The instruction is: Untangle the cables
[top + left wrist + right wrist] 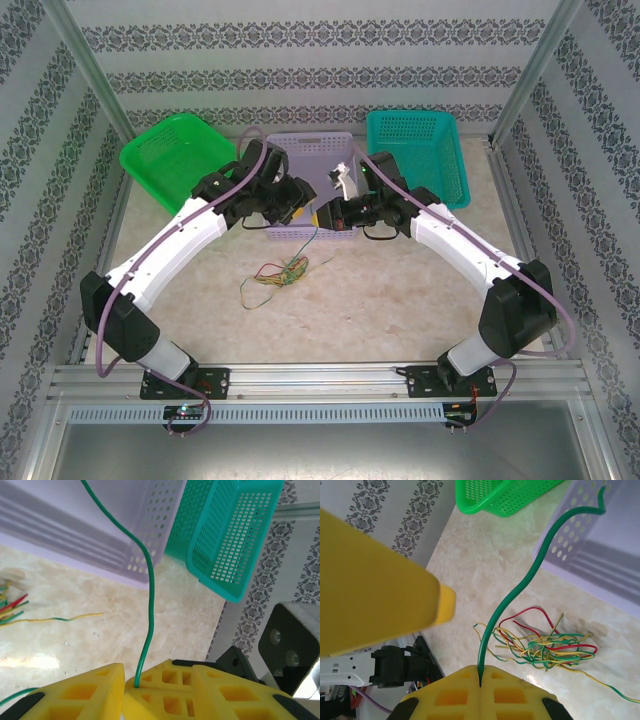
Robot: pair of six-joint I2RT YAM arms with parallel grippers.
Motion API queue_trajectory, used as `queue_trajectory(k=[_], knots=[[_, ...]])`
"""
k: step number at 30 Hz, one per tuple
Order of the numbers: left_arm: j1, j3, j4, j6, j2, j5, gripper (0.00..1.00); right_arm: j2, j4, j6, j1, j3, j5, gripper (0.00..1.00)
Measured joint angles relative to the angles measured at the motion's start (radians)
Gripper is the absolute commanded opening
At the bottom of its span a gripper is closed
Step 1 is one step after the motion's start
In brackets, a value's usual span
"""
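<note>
Cables [283, 272] (tangled) near purple basket [310, 140], open table [400, 300] around

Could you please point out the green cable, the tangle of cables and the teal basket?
green cable [481, 662], right wrist view, lower upright stretch.
tangle of cables [545, 647], right wrist view, centre of the knot.
teal basket [225, 535], left wrist view, meshed side wall.

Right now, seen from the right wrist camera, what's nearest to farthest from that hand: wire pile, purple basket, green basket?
From the right hand:
1. wire pile, lying just right of it.
2. purple basket, upper right.
3. green basket, at the top, farthest.
</note>
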Motion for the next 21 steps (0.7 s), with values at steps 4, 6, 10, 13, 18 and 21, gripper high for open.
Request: queue_trajectory(k=[4, 6, 10, 13, 18, 21], knots=[[-0.015, -0.002, 0.000, -0.012, 0.021, 0.004, 0.34, -0.001, 0.002, 0.000, 0.000, 0.001, 0.000, 0.00], [-0.015, -0.006, 0.000, -0.019, 0.031, 0.003, 0.31, -0.005, 0.007, 0.000, 0.000, 0.001, 0.000, 0.00], [-0.015, -0.005, 0.002, -0.024, 0.064, 0.000, 0.17, -0.022, 0.011, 0.001, 0.007, 0.001, 0.000, 0.00], [-0.015, -0.005, 0.026, -0.034, 0.076, -0.001, 0.00, -0.029, 0.009, 0.004, 0.007, 0.001, 0.000, 0.00], [-0.012, 0.002, 0.029, -0.018, 0.074, -0.019, 0.00, -0.031, 0.015, 0.006, 0.006, 0.001, 0.008, 0.23], [0.019, 0.033, -0.002, 0.023, 0.074, -0.028, 0.00, -0.043, 0.008, 0.005, 0.006, 0.001, 0.025, 0.51]])
